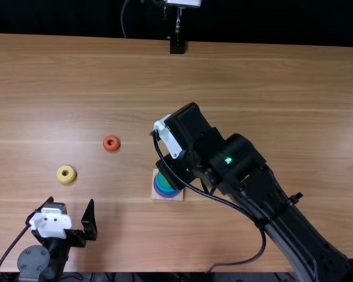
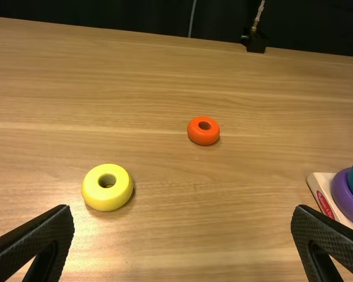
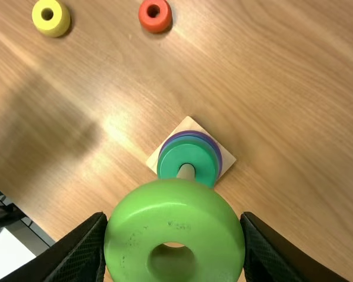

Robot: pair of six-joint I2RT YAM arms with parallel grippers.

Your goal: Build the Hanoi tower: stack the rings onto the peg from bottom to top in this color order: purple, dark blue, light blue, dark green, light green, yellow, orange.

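Observation:
In the top view my right gripper (image 1: pixel 172 171) is over the wooden peg base (image 1: pixel 159 196), covering part of it. In the right wrist view the gripper (image 3: pixel 174 241) is shut on the light green ring (image 3: pixel 182 205), held above the peg (image 3: pixel 186 171). Threaded on the peg are a dark green ring (image 3: pixel 175 157), blue beneath, and a purple ring (image 3: pixel 209 140) lowest. My left gripper (image 1: pixel 71 202) is open and unloaded; from its wrist view, the gripper (image 2: pixel 183 214) has the yellow ring (image 2: pixel 94 192) and orange ring (image 2: pixel 201 136) lying flat beyond it.
Across the table (image 1: pixel 270 76), a dark stand (image 1: pixel 177 46) is at the far edge. The right arm stretches over the right half of the table, with a loose cable looping beside it. The yellow and orange rings lie left of the peg base.

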